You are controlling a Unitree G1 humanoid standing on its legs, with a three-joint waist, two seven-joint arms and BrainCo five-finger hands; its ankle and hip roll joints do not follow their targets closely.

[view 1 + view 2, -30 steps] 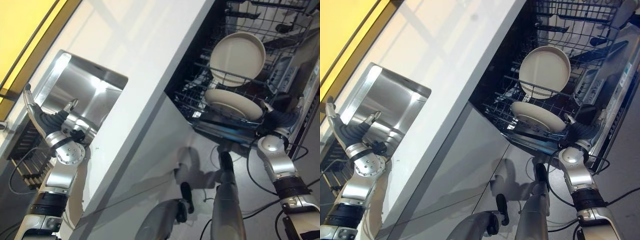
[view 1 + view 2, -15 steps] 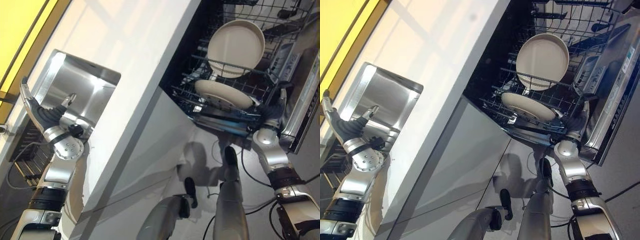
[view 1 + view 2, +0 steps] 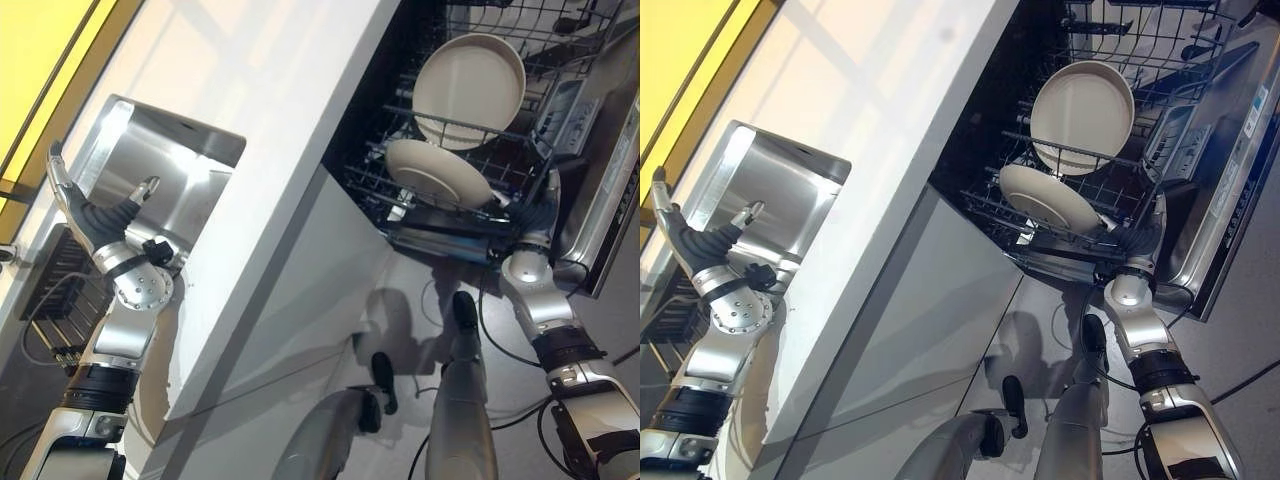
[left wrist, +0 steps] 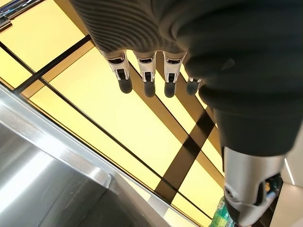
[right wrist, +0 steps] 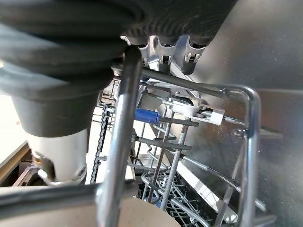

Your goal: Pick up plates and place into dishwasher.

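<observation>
Plates: one [image 3: 468, 88] stands upright at the back of the dishwasher rack [image 3: 440, 205], another [image 3: 437, 172] leans just in front of it. The right hand [image 3: 540, 213] sits at the rack's front edge, its fingers spread. To do this well, withdraw it straight, without snagging. The left hand [image 3: 95, 215] hovers spread over the sink [image 3: 170, 160].

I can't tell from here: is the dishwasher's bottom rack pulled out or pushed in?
Pulled out. The lower rack juts past the white counter above the open door, with two cream plates in it.
</observation>
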